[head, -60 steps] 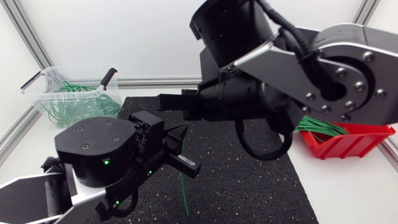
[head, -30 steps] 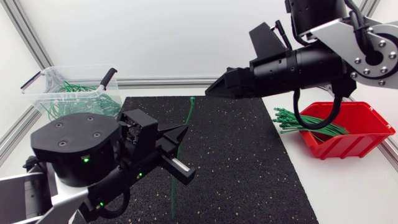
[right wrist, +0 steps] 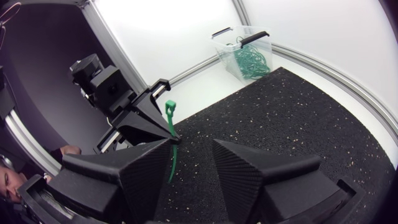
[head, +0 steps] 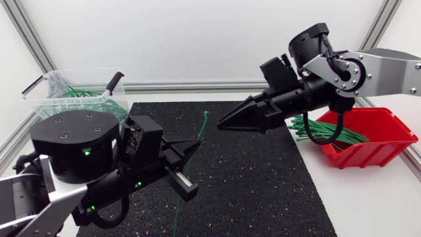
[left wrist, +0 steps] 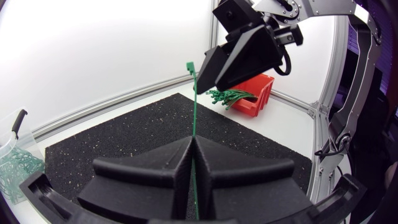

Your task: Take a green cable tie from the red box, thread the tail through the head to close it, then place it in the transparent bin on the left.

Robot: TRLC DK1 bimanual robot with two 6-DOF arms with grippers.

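My left gripper (head: 189,148) is shut on a straight green cable tie (head: 197,141) and holds it upright over the black mat, head end up. In the left wrist view the tie (left wrist: 193,106) rises from between the closed fingers (left wrist: 174,165). My right gripper (head: 223,124) is open with nothing in it, its tips just beside the tie's head (right wrist: 170,107). The left wrist view shows it (left wrist: 208,73) close behind that head. The red box (head: 378,150) at the right holds several green ties (head: 322,128). The transparent bin (head: 46,89) stands at the back left with green ties inside.
The black mat (head: 263,184) covers the middle of the white table. The bin (right wrist: 245,43) has black handles at its rim. Ties stick out of the red box (left wrist: 256,93) toward the mat.
My right arm has drawn back to the right, and its fingers have opened. My left gripper still grips the tie.
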